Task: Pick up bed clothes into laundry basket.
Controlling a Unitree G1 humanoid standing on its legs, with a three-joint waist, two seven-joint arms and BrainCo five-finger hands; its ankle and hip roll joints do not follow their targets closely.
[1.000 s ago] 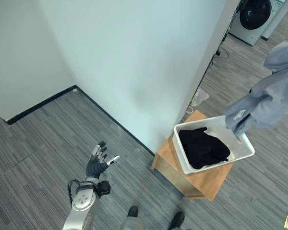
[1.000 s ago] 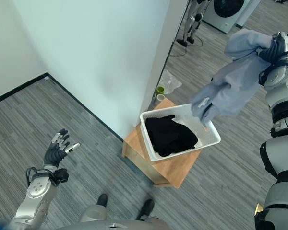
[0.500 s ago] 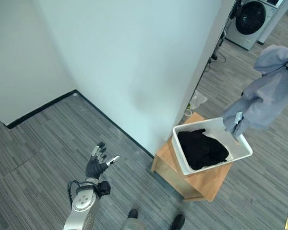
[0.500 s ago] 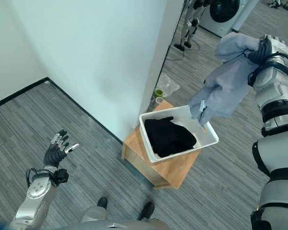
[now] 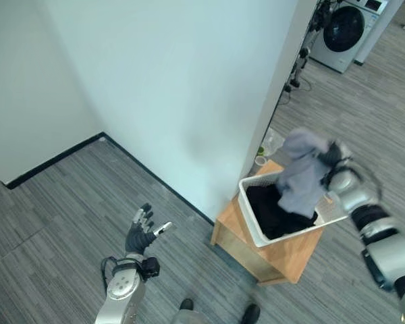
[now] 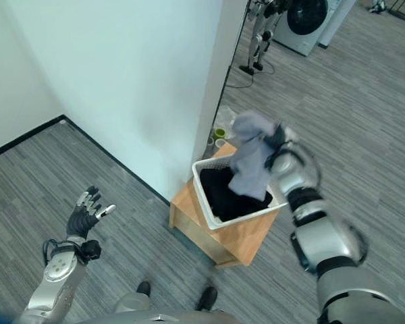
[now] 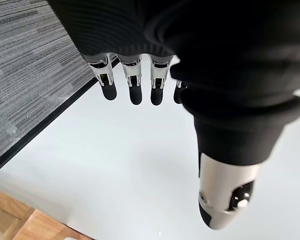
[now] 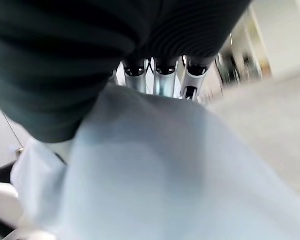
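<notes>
**Grey garment held over the basket**

Grey plank floor runs beside a pale wall. On a low wooden tabletop (image 5: 283, 253) stands the white laundry basket (image 5: 256, 229), dark clothes (image 6: 223, 196) inside. Right hand (image 6: 278, 143) fingers grasp a grey-blue garment (image 5: 298, 177) hanging over the basket. Left hand (image 5: 143, 233) hangs with fingers spread, released.

Wooden stool (image 5: 281, 251) stands on grey plank floor (image 5: 67, 196), just off corner of pale wall (image 5: 182, 88). Cup (image 5: 260, 161) sits on floor behind stool, by wall edge. Washing machine (image 5: 344, 30) well beyond stool, far back.
</notes>
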